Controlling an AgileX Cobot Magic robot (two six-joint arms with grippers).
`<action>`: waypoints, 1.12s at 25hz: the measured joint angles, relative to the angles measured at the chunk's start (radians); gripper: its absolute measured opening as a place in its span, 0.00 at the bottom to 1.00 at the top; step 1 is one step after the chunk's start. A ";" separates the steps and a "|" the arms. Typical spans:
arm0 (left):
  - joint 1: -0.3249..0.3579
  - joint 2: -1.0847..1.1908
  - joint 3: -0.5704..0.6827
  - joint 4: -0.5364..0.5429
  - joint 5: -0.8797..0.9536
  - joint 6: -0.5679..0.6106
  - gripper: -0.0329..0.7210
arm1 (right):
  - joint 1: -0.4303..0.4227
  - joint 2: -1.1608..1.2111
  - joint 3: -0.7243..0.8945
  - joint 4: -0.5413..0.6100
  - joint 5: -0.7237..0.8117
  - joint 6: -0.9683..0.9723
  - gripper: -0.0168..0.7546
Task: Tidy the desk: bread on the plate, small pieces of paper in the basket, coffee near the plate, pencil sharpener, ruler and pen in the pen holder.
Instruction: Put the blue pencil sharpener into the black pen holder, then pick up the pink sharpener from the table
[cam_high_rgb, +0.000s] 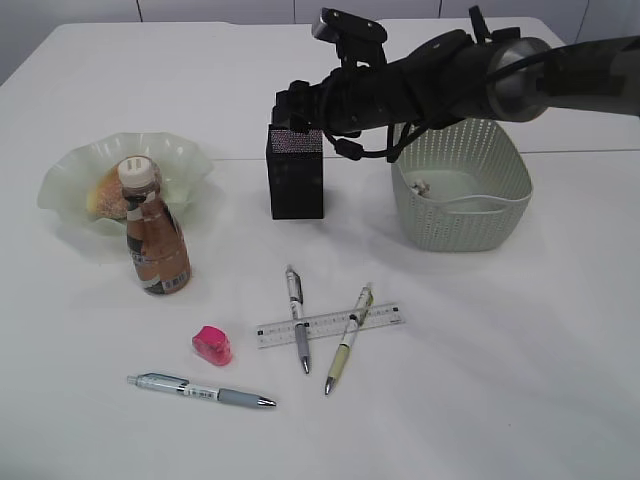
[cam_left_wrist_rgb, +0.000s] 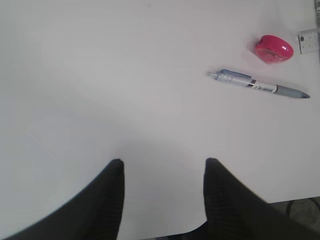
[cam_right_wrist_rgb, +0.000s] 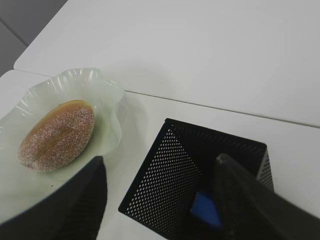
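My right gripper (cam_high_rgb: 297, 120) (cam_right_wrist_rgb: 160, 159) hangs open just above the black mesh pen holder (cam_high_rgb: 295, 180) (cam_right_wrist_rgb: 170, 190). A small blue thing (cam_right_wrist_rgb: 206, 207) lies inside the holder, beside the right finger. The bread (cam_right_wrist_rgb: 57, 135) rests in the wavy green plate (cam_high_rgb: 70, 180) (cam_right_wrist_rgb: 107, 95), and the coffee (cam_high_rgb: 155, 240) stands upright at its front. A pink pencil sharpener (cam_high_rgb: 212, 345) (cam_left_wrist_rgb: 273, 48), the ruler (cam_high_rgb: 385, 316) and three pens (cam_high_rgb: 297, 318) (cam_high_rgb: 348, 340) (cam_high_rgb: 200, 390) lie on the desk. My left gripper (cam_left_wrist_rgb: 161, 162) is open over bare tabletop.
The grey-green basket (cam_high_rgb: 460, 215) stands right of the pen holder with a scrap of paper (cam_high_rgb: 420, 187) inside. Two pens lie crossed over the ruler. The right arm stretches above the basket's rear rim. The desk's near edge shows behind my left fingers (cam_left_wrist_rgb: 235, 200).
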 joint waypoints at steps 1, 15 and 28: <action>0.000 0.000 0.000 0.000 0.004 0.000 0.55 | 0.000 0.000 0.000 0.000 0.000 -0.002 0.66; 0.000 0.000 0.000 0.000 0.019 0.000 0.55 | 0.001 -0.124 -0.016 -0.435 0.320 0.374 0.66; 0.000 0.000 0.000 0.000 0.020 0.000 0.55 | 0.208 -0.233 -0.017 -0.937 0.719 0.823 0.66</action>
